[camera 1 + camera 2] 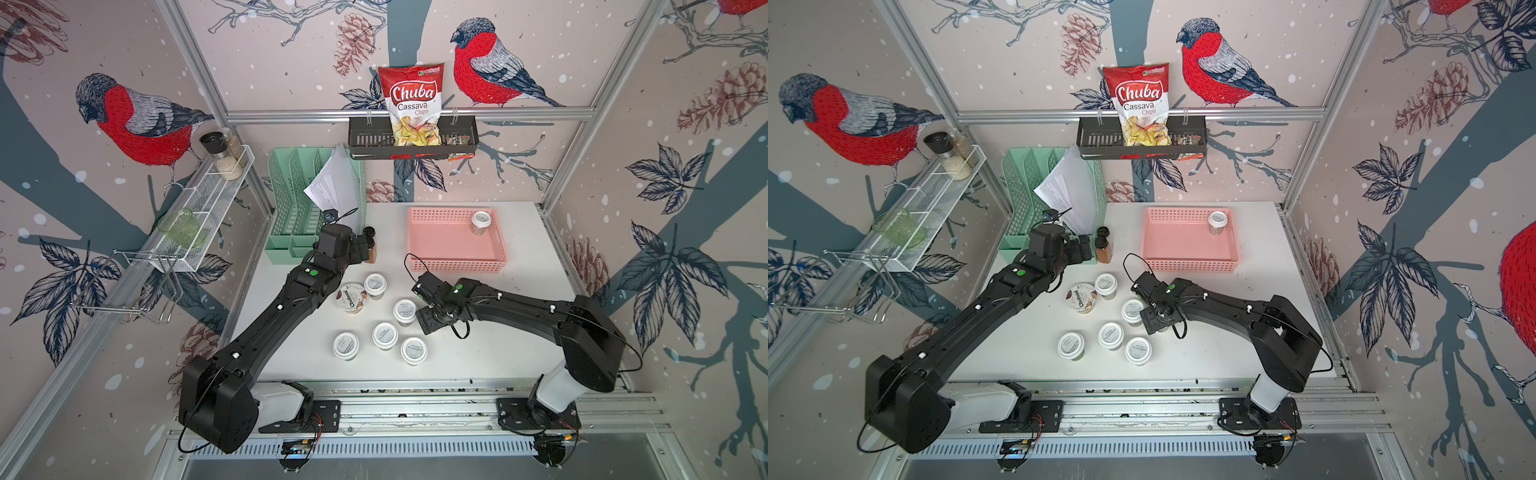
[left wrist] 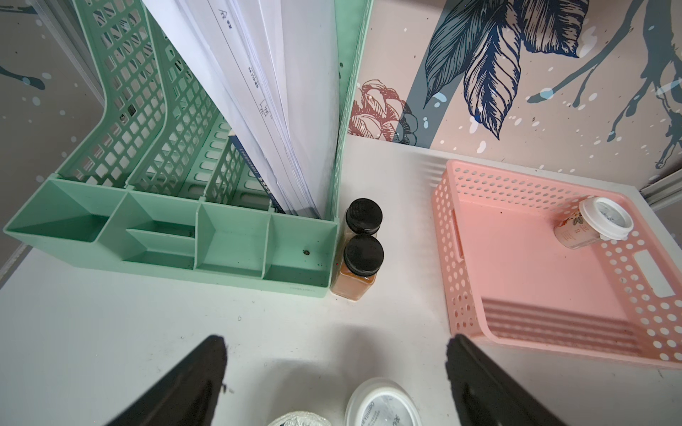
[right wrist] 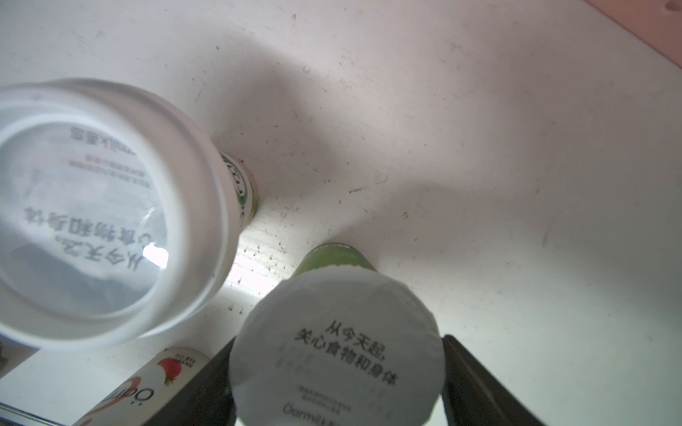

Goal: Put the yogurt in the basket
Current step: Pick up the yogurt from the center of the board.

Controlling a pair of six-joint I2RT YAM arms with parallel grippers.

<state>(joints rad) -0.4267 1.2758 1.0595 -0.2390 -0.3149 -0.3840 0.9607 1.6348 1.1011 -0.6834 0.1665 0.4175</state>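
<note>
In a top view one jar [image 1: 481, 219] stands in the basket [image 1: 457, 261]; five more jars [image 1: 385, 336] and the Chobani cup [image 1: 352, 297] wait on the tabletop [image 1: 478, 353]. In the left wrist view, my left claw [image 2: 336, 350] gapes empty. In the right wrist view, my right claw [image 3: 336, 345] straddles another jar [image 3: 337, 365]; I cannot tell if it is clamped.

Right tool [image 3: 334, 346] straddles one jar [image 3: 336, 372] on the tabletop [image 3: 479, 147], second jar [image 3: 92, 206] just beside. Basket [image 1: 457, 262] beyond that tool, third jar [image 1: 481, 222] in its far corner. Two bottles [image 2: 363, 254] ahead of left tool [image 2: 336, 342], just beside the organizer [image 2: 228, 239].

"Chuba Cassava Chips" on chip bag [image 1: 411, 97], "Chobani" on cup [image 1: 352, 297]
</note>
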